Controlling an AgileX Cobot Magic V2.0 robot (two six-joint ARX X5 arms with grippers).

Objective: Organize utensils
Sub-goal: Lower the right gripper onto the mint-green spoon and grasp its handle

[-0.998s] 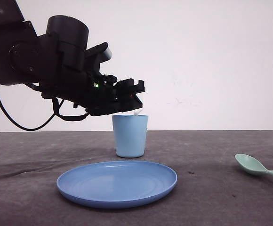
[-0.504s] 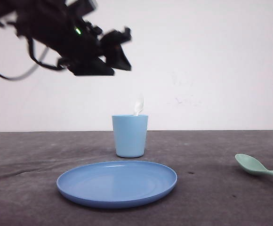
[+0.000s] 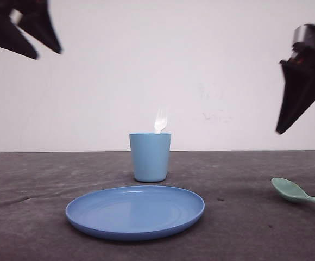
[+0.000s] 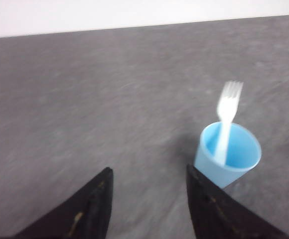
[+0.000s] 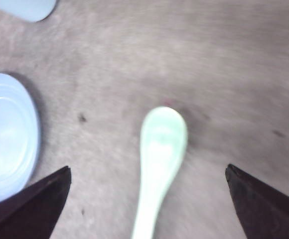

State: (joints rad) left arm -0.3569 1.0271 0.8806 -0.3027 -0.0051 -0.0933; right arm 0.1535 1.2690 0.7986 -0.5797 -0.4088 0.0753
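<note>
Fork (image 3: pixel 160 120) stands tines-up in the light blue cup (image 3: pixel 150 157) at frame centre, behind the round blue plate (image 3: pixel 134 211); spoon (image 3: pixel 293 192) lies on the grey table (image 3: pixel 38 185) at the lower right edge, bowl toward the plate; left gripper (image 4: pixel 147 199) hangs in the upper left corner, jaws apart and empty; right gripper (image 5: pixel 147 199) hovers at the right edge above the spoon, fingers spread wide, holding nothing.

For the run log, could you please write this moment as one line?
fork: upright in cup | spoon: on table, right of plate | left gripper: open, raised | right gripper: open above spoon
</note>
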